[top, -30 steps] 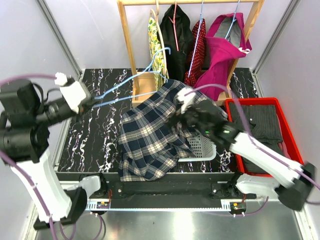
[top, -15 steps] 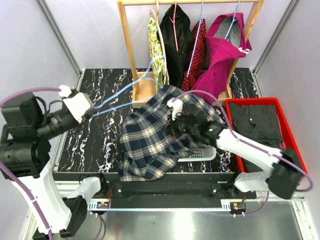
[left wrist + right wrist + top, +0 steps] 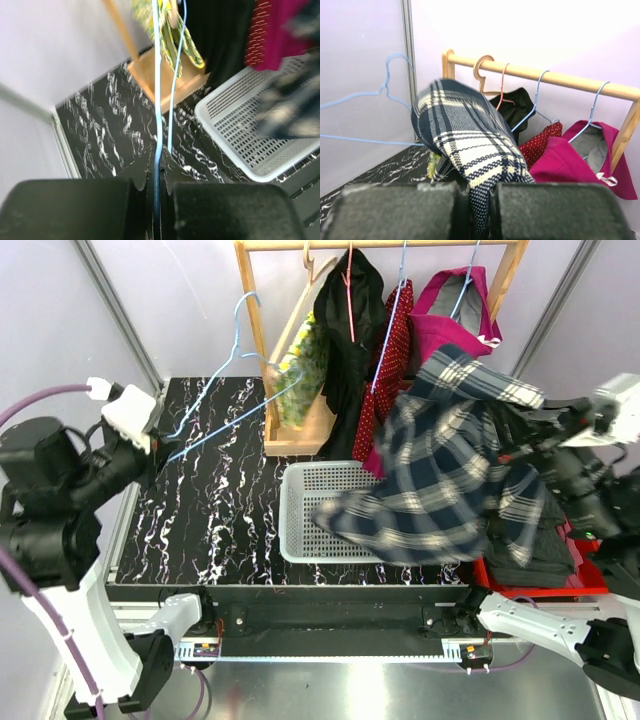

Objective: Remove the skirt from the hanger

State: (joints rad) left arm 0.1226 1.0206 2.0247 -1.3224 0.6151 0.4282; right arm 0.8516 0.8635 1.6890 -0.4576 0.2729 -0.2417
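- The right gripper (image 3: 472, 200), which stood open over the cloth a second ago, is now fully closed on a fold of the plaid skirt (image 3: 440, 480).
- This arm has swung up and to the right. The skirt no longer lies at the front middle of the table (image 3: 200, 510); it hangs in the air above the right edge, its lower end over the white basket (image 3: 300, 520).
- The left gripper (image 3: 156, 172) keeps its jaws pinched on the wire of the blue hanger (image 3: 156, 75) and has held it nearly in place.
- The hanger is now bare, well apart from the skirt.
- In my judgement the separation is done; only putting the skirt down may remain.
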